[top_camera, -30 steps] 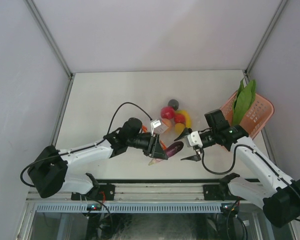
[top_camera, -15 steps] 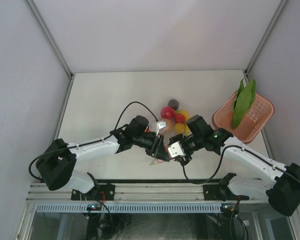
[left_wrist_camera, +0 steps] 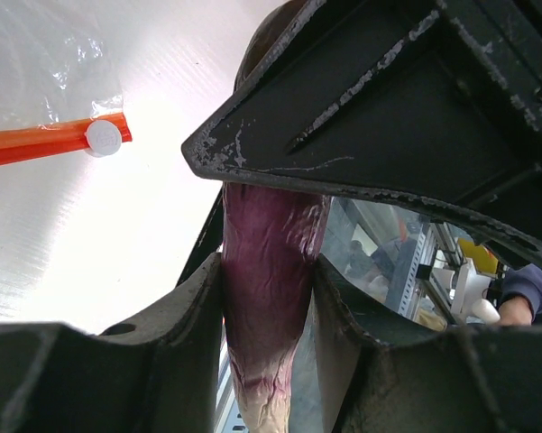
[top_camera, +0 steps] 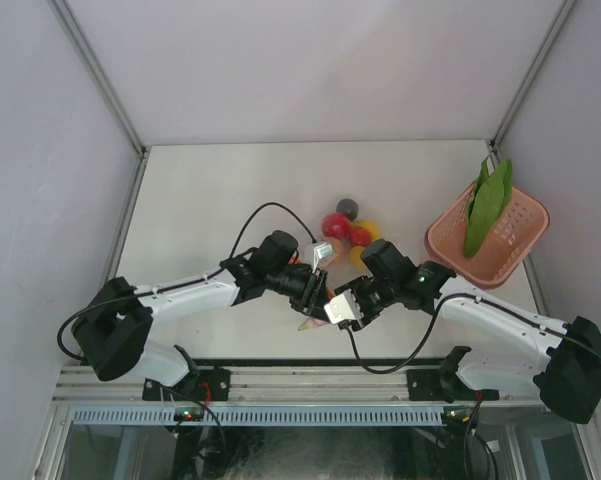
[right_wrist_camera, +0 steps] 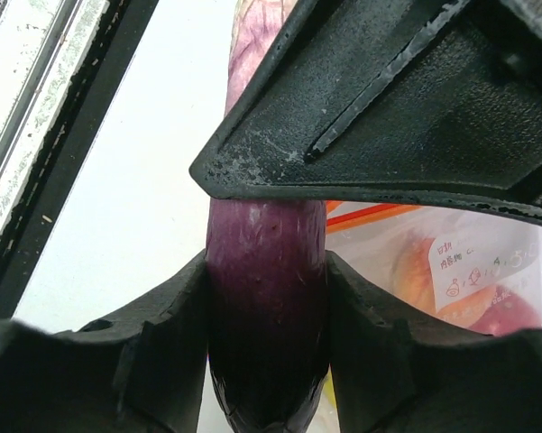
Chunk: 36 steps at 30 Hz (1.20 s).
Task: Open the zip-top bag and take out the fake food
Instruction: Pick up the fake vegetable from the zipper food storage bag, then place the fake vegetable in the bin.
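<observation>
The left gripper [left_wrist_camera: 269, 230] is closed on a purple eggplant-shaped piece [left_wrist_camera: 263, 307], which is pinched between its upper and lower fingers. Whether bag plastic lies between the pads and the piece cannot be told. The right gripper [right_wrist_camera: 266, 239] is closed on the same piece from the right side. There the piece is seated in the notch of the lower finger, with the upper finger pressed over it.

The two grippers are set just beside each other near the middle of the table [top_camera: 210, 200], towards its near edge. The zip-top bag [right_wrist_camera: 487, 234] is found at the grippers, on their far side. Its red-orange zipper strip [left_wrist_camera: 36, 146] and white slider [left_wrist_camera: 104, 137] are shown in the left wrist view, and its white label [right_wrist_camera: 458, 266] in the right wrist view. An orange round fruit [right_wrist_camera: 401, 266] and a red one [right_wrist_camera: 509, 311] are seen through the plastic.

More of the fake food [top_camera: 352, 232] is clustered inside the bag: two red fruits [top_camera: 335, 224], a dark ball [top_camera: 348, 208] and yellow pieces [top_camera: 369, 231]. At the right, a green leafy vegetable [top_camera: 488, 205] is propped in a pink basket [top_camera: 515, 255], well apart from the grippers.
</observation>
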Motion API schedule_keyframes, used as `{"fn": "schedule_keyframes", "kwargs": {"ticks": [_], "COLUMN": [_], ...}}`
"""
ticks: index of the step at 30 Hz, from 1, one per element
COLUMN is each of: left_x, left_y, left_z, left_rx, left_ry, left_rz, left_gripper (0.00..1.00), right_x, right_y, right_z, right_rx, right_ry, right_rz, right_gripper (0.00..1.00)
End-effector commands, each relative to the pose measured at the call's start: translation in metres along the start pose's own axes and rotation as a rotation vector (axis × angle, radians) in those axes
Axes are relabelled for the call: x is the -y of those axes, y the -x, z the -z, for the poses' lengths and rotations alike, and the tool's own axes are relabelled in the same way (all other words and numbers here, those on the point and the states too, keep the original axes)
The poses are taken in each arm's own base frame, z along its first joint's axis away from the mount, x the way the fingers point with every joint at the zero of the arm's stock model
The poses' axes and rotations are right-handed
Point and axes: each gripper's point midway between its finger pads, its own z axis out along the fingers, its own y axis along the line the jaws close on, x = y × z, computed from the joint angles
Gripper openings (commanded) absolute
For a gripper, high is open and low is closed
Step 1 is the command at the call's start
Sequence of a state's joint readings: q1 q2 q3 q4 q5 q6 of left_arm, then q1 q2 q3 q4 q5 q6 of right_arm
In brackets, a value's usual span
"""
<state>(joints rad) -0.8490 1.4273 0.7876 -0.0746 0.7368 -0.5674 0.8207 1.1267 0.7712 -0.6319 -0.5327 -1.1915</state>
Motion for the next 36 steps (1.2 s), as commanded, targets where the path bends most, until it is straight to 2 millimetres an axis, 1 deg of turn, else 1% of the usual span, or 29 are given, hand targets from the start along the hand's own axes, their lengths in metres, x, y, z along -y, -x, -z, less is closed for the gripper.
{"fn": "schedule_keyframes", "kwargs": {"ticks": [1,4,7,8,12,14,16,20,23,25,28,31,36], "left_x": [0.021,0.021,0.02,0.021,0.023,0.027,0.029,0.029,0.033,0.041,0.052,0.06,0.068], "left_y": [0.016,0.018,0.018,0.019,0.02,0.022,0.022,0.022,0.027,0.035,0.052,0.062,0.068], "left_z": [0.007,0.009,0.012,0.014,0.023,0.028,0.032,0.039,0.051,0.064,0.091,0.113,0.133], "left_rx": [0.029,0.042,0.06,0.07,0.118,0.15,0.17,0.203,0.266,0.345,0.483,0.584,0.694], "left_ry": [-0.051,-0.043,-0.029,-0.025,-0.007,-0.009,-0.009,0.002,0.008,0.004,0.015,0.03,0.023], "left_rz": [-0.067,-0.069,-0.071,-0.076,-0.101,-0.118,-0.125,-0.133,-0.16,-0.193,-0.249,-0.304,-0.363], "left_gripper": [0.02,0.11,0.25,0.33,0.55,0.62,0.67,0.73,0.75,0.76,0.78,0.79,0.8], "right_x": [0.015,0.015,0.015,0.015,0.016,0.016,0.017,0.017,0.013,0.011,0.009,0.011,0.023], "right_y": [0.004,0.006,0.008,0.009,0.011,0.012,0.014,0.017,0.021,0.024,0.029,0.029,0.029], "right_z": [0.002,0.003,0.004,0.004,0.007,0.01,0.013,0.02,0.027,0.032,0.042,0.051,0.075], "right_rx": [-0.003,0.004,0.013,0.015,0.031,0.04,0.053,0.082,0.111,0.139,0.183,0.204,0.244], "right_ry": [-0.058,-0.061,-0.06,-0.06,-0.063,-0.066,-0.071,-0.077,-0.067,-0.063,-0.068,-0.089,-0.167], "right_rz": [0.024,0.026,0.021,0.018,0.007,0.001,-0.005,-0.011,-0.006,0.0,-0.007,-0.026,-0.102], "right_gripper": [0.37,0.29,0.22,0.21,0.17,0.16,0.15,0.12,0.08,0.07,0.06,0.06,0.06]}}
